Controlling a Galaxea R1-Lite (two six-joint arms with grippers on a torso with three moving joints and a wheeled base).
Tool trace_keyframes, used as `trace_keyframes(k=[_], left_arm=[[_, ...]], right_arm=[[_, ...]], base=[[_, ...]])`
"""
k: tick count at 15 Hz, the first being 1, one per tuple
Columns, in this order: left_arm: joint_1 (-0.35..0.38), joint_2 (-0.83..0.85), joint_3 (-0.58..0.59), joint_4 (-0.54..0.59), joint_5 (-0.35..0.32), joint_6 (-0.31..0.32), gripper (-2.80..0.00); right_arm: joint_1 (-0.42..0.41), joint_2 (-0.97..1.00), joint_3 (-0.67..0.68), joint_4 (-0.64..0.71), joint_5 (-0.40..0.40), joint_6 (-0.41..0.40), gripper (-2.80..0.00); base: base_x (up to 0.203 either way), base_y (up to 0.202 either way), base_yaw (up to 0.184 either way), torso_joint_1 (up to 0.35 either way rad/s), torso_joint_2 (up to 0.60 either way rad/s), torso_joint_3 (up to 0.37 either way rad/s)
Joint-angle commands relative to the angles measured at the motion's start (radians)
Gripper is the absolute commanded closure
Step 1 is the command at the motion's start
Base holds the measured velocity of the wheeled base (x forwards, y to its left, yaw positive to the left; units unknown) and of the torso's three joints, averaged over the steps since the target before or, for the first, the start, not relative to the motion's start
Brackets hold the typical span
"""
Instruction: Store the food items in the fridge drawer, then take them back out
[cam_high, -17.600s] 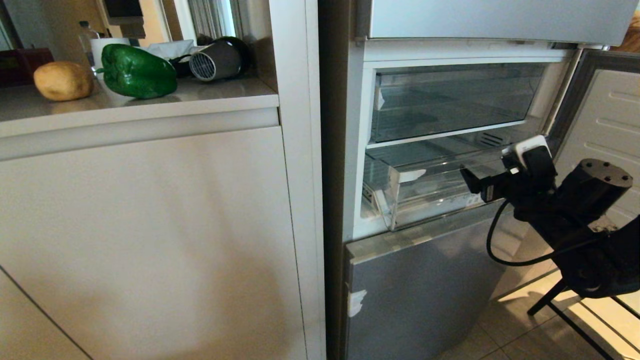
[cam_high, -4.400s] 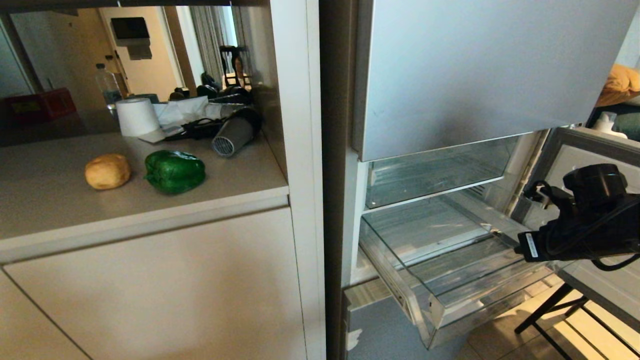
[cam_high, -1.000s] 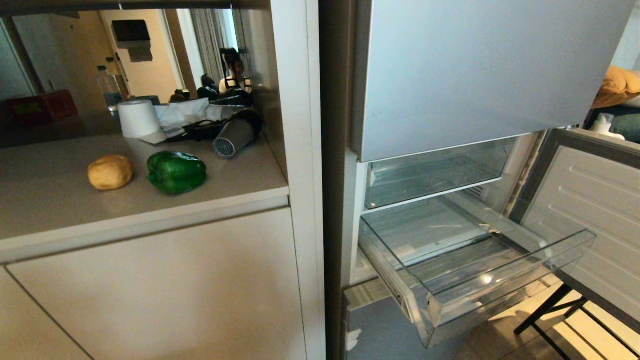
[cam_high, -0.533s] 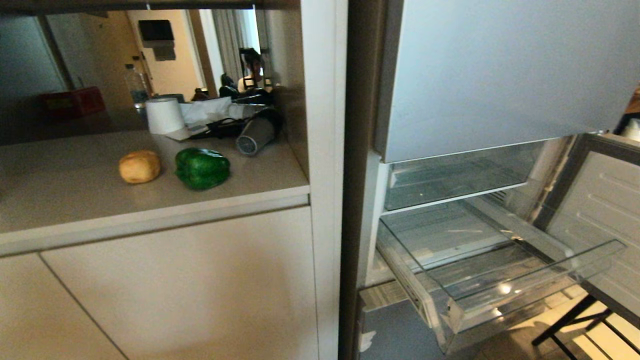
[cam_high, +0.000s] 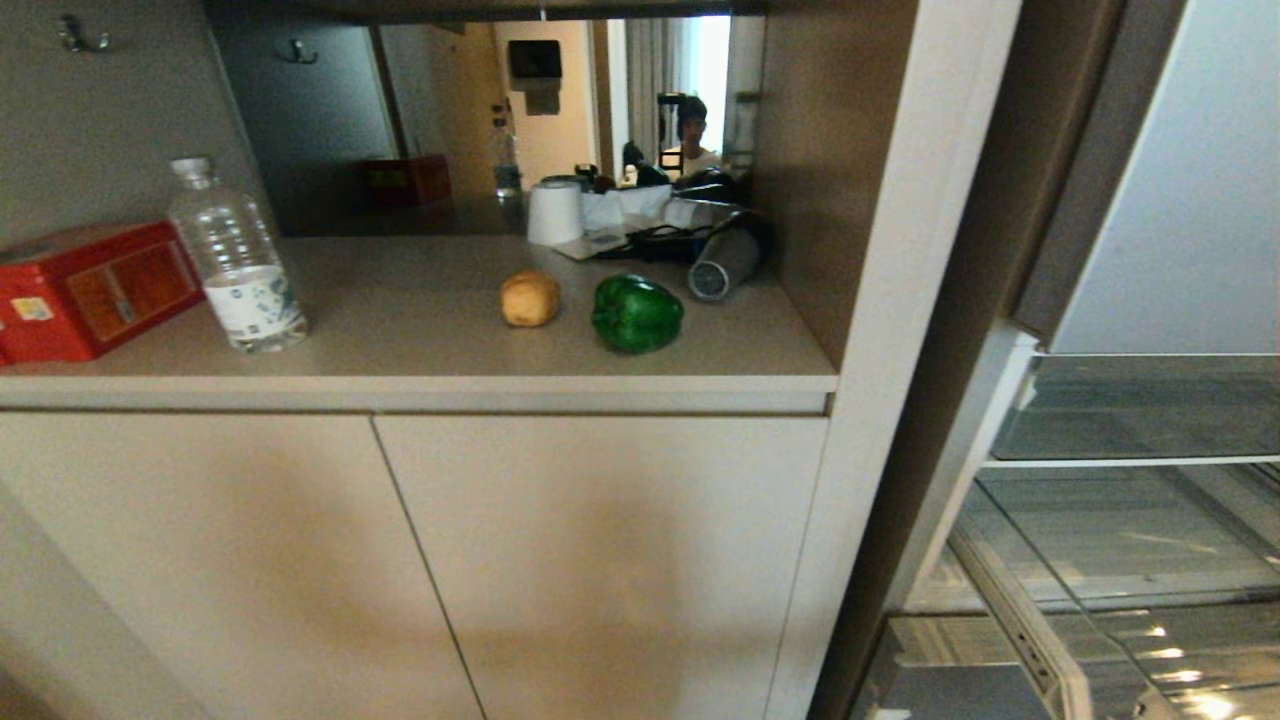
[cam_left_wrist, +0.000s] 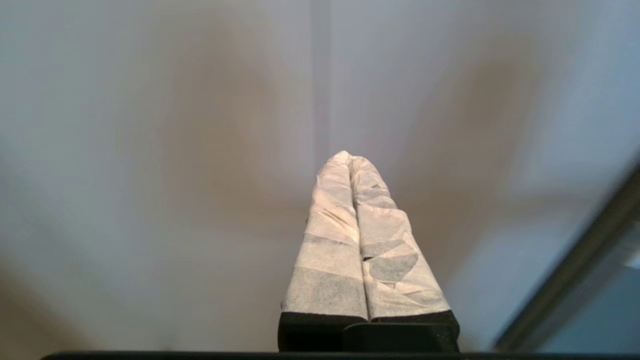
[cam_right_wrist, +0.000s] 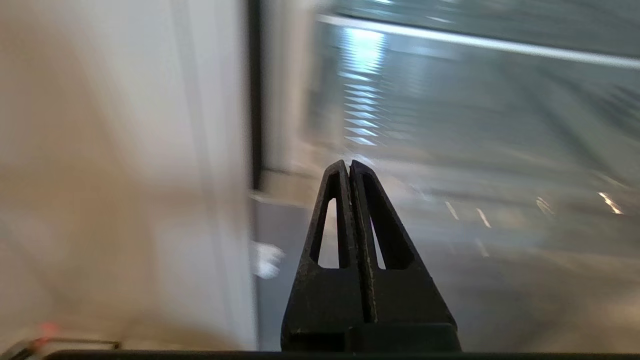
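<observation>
**Pepper and potato on the worktop, drawer pulled out**

We see the glossy green bell pepper (cam_high: 637, 313) and the roundish tan-yellow potato (cam_high: 530, 298) sitting close together on the beige worktop (cam_high: 420, 330), the potato at nine o'clock of the pepper. The clear plastic fridge drawer (cam_high: 1100, 600) stands pulled out at four o'clock of them, well apart. A clear water bottle (cam_high: 236, 260) and a red box (cam_high: 90, 288) stand at nine o'clock on the worktop. Our left pincer (cam_left_wrist: 348, 157), wrapped in white tape, has its fingers pressed together before a pale cabinet door (cam_left_wrist: 150, 150). Our right pincer (cam_right_wrist: 348, 165) is likewise together, empty, facing the drawer (cam_right_wrist: 475, 125).
</observation>
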Motion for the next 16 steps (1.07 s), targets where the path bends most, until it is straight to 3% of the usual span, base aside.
trace_keyframes(k=[1, 6, 9, 16], left_arm=[[0.000, 0.000, 0.003, 0.000, 0.000, 0.000, 0.00], [0.000, 0.000, 0.003, 0.000, 0.000, 0.000, 0.00], [0.000, 0.000, 0.003, 0.000, 0.000, 0.000, 0.00], [0.000, 0.000, 0.003, 0.000, 0.000, 0.000, 0.00]], right_arm=[[0.000, 0.002, 0.000, 0.000, 0.001, -0.001, 0.00], [0.003, 0.002, -0.001, 0.000, 0.013, -0.022, 0.00], [0.004, 0.010, 0.000, -0.010, 0.027, -0.119, 0.00], [0.005, 0.040, 0.000, -0.011, 0.027, -0.118, 0.00]], base=[[0.000, -0.011, 0.177, 0.001, 0.00, 0.001], [0.001, -0.005, 0.131, 0.004, 0.00, 0.003], [0.000, 0.000, 0.000, 0.000, 0.00, 0.000], [0.000, 0.000, 0.000, 0.000, 0.00, 0.000]])
